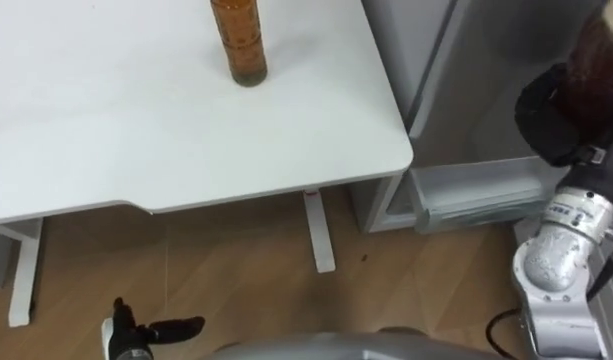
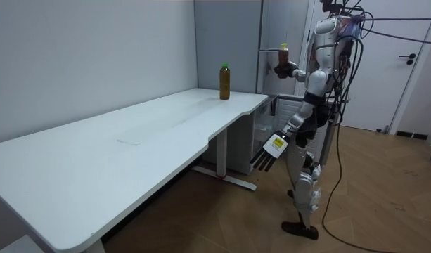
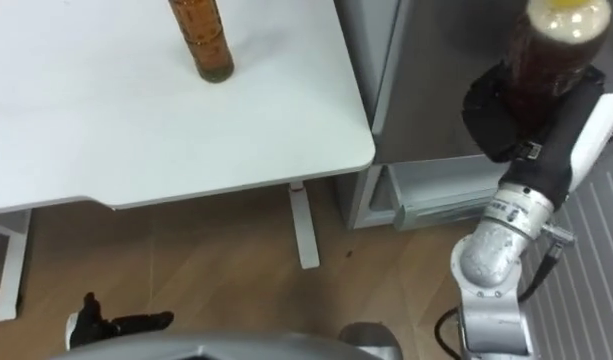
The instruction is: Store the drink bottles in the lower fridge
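An amber drink bottle with a green cap stands upright near the far end of the white table. A second, dark drink bottle with a yellow cap is raised at chest height in front of the grey fridge, with my right hand shut on it. In the room view that hand is out towards the fridge. My left hand hangs low beside the table's edge, fingers straight and holding nothing.
I stand at the table's end, close to the fridge. A pale ledge shows at the fridge's lower part, just right of the table corner. A white table leg stands on the wooden floor.
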Robot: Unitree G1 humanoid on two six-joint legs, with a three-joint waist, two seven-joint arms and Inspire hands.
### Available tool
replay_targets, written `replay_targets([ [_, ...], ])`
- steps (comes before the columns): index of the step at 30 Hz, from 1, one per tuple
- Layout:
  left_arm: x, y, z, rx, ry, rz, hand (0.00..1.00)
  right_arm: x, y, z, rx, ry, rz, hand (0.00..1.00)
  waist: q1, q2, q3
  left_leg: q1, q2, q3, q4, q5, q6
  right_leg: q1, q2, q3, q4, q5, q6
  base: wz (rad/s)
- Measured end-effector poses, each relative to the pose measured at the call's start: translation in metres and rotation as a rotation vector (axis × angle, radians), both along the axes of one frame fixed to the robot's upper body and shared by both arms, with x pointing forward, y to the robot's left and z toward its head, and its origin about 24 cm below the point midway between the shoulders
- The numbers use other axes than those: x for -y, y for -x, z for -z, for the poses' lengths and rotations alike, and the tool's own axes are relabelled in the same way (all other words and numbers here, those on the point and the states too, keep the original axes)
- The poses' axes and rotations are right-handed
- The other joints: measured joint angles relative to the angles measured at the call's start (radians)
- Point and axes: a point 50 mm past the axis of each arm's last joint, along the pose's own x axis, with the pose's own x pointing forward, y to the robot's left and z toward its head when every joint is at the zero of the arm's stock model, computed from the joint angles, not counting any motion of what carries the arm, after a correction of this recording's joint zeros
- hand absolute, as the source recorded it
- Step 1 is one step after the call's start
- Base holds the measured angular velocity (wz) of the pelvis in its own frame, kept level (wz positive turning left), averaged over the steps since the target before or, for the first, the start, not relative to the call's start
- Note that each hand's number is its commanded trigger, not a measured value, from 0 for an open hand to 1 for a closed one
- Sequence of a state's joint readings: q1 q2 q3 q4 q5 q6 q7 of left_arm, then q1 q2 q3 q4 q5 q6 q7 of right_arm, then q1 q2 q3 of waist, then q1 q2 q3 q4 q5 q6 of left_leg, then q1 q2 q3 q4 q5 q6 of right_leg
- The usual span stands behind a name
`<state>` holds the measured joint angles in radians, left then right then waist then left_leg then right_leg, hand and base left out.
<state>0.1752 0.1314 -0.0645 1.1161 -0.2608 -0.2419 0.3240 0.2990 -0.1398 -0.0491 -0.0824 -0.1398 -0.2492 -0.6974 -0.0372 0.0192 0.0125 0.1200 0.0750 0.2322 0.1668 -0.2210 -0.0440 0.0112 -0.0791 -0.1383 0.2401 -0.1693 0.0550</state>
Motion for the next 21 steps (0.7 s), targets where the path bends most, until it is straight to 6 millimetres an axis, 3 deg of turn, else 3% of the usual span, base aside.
replay_targets([
  [3,-0.001,-0.001,-0.001,0.01,0.008,0.009,0.0,0.004,0.002,0.003,0.029,-0.135,0.051,1.0,-0.002,-0.004,-0.0017,-0.003,0.0,0.01,0.0,0.0,0.0,-0.013,0.0,0.009,0.003,0.0,0.0,-0.1],
  [7,-0.001,0.002,-0.001,0.008,0.007,0.009,0.0,0.013,0.014,0.022,-0.01,-0.28,0.146,1.0,-0.015,-0.006,-0.0056,0.003,0.0,0.011,0.0,0.0,0.0,-0.006,0.001,0.011,0.001,0.0,0.0,0.0],
  [11,0.001,0.001,-0.001,0.015,0.03,0.039,0.0,0.02,0.024,0.048,-0.091,-0.439,0.227,1.0,-0.021,-0.001,-0.0078,0.008,0.0,0.011,-0.001,0.0,0.0,0.008,0.0,0.004,0.0,0.0,0.0,0.04],
  [21,0.003,0.002,-0.001,0.017,0.059,0.078,0.0,0.027,0.04,0.081,-0.143,-0.764,0.367,1.0,-0.001,0.018,-0.0072,0.012,0.0,0.012,-0.002,0.0,0.0,0.006,0.001,0.007,0.003,-0.001,0.001,0.0],
])
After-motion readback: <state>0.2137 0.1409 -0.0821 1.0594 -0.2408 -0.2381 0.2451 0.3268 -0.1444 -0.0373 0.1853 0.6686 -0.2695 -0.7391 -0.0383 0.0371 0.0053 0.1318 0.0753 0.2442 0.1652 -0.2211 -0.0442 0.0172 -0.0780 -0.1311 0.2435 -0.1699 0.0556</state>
